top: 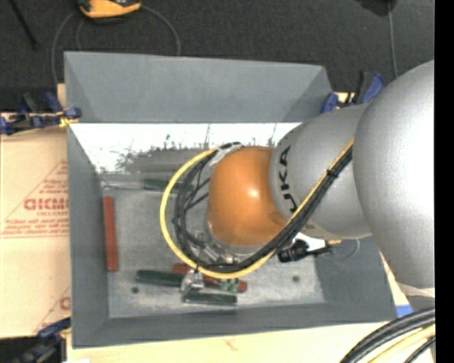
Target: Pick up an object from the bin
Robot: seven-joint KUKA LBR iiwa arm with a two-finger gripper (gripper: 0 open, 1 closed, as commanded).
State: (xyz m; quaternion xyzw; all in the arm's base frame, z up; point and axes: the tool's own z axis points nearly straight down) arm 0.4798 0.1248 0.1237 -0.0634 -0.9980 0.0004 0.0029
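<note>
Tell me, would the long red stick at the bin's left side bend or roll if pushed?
The long red stick looks straight, so it is probably stiff, not floppy. It seems flat-sided, lying on the bin floor, so it would likely slide rather than roll. Being thin, it is probably light.

A single camera looks down from above on the grey metal bin [189, 89], tilted a little so the bin's far wall shows as a broad sloping face and its near rim lies close to the bottom edge. It sits near enough that the bin spans most of the view. The robot arm [378, 165], entering from the right, looms large over the bin's right half.
</note>
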